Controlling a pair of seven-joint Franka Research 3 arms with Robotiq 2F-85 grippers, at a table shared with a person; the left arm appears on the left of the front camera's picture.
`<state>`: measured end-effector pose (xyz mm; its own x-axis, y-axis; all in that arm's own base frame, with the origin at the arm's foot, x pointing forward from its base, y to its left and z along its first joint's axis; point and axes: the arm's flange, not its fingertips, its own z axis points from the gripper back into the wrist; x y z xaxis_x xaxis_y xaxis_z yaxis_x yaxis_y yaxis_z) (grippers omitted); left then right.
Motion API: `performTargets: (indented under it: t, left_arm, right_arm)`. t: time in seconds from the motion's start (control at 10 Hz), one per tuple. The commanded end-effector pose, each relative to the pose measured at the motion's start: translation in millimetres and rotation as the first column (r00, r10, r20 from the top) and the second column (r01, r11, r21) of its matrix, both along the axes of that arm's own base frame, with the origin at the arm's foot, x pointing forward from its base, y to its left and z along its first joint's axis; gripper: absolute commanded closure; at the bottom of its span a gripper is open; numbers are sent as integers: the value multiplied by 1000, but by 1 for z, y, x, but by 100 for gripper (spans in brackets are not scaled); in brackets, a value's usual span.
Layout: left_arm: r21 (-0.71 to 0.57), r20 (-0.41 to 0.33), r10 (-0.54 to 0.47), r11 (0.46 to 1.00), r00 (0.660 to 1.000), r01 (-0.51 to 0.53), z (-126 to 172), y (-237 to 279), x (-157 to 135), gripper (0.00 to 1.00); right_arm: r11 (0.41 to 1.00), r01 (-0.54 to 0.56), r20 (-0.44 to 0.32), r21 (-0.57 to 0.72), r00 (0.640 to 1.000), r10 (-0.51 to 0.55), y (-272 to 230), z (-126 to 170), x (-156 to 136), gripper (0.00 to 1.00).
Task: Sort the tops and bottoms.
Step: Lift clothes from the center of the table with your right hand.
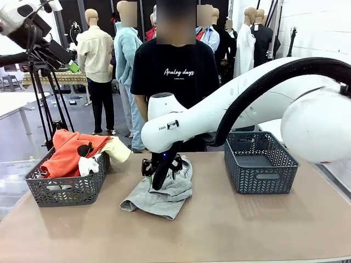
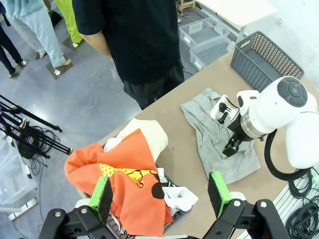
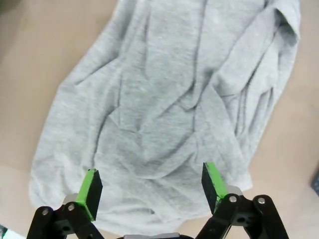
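The tops lie heaped in the grey basket [image 1: 66, 189] at the table's left: an orange-red one [image 1: 68, 153] [image 2: 124, 184] with a yellow patch, a cream one [image 1: 116, 148] [image 2: 149, 137] and a white one with black print [image 1: 88, 164] [image 2: 177, 195]. A crumpled grey garment [image 1: 162, 197] [image 2: 219, 144] [image 3: 164, 99] lies mid-table; I cannot tell its kind. My right gripper [image 1: 160, 176] [image 2: 231, 145] [image 3: 151, 186] hangs open just above the garment, holding nothing. Raised high at the left, my left gripper [image 1: 70, 64] [image 2: 159, 196] is open and empty above the basket of tops.
A second grey basket [image 1: 258, 164] [image 2: 264, 59] stands at the table's right with nothing in it. A person in a black T-shirt [image 1: 175, 71] stands at the far edge, behind the grey garment. A tripod [image 1: 49, 93] stands off the table's left.
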<state>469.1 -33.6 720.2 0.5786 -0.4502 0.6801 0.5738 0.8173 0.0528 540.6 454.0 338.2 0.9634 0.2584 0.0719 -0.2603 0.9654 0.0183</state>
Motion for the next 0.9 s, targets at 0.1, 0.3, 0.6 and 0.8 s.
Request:
performTargets:
  t: [0.1, 0.3, 0.6, 0.8]
  left_arm:
    - [3, -5, 2, 1000, 1000, -2, 1, 1, -1, 0]
    - [3, -5, 2, 1000, 1000, -2, 1, 1, -1, 0]
    - [3, -5, 2, 1000, 1000, -2, 1, 1, -1, 0]
    - [3, -5, 2, 1000, 1000, -2, 1, 1, -1, 0]
  right_arm:
    - [996, -73, -19, -52, 997, 72, -11, 0, -2, 0]
    - [992, -128, 102, 13, 987, 126, -17, -1, -1, 0]
    - [987, -158, 81, -14, 984, 159, -18, -10, 2, 0]
    - [981, -191, 64, -31, 979, 192, -18, -15, 8, 0]
